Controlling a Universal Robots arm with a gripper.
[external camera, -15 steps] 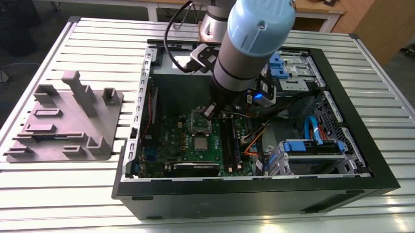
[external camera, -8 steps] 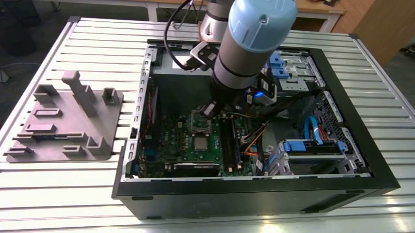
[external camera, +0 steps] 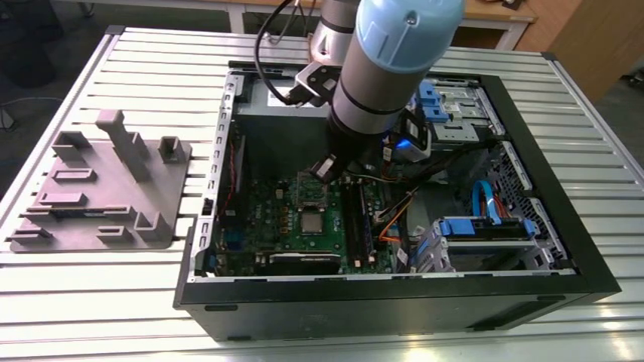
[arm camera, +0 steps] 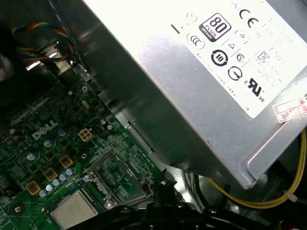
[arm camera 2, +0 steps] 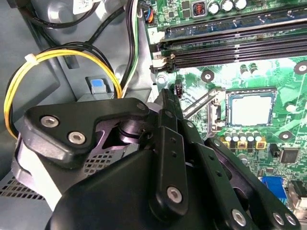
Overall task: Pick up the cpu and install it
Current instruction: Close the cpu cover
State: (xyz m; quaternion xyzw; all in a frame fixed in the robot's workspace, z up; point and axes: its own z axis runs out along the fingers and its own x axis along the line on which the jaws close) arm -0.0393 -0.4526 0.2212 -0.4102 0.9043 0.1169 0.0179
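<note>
In the exterior view the end effector [external camera: 324, 167] hangs inside the computer case [external camera: 403, 302] above the motherboard [external camera: 264, 226]; the cpu [external camera: 311, 222] lies in its socket just below it. In the second wrist view, the cpu [arm camera 2: 251, 108] sits beyond the end effector [arm camera 2: 165, 98]; I cannot tell its opening. In the first wrist view, the cpu [arm camera: 74, 211] lies near the power supply [arm camera: 206, 72].

Open black computer case [external camera: 403, 298] on slatted table [external camera: 141, 68], grey fixture plate [external camera: 101, 188] beside it, perhaps plastic
</note>
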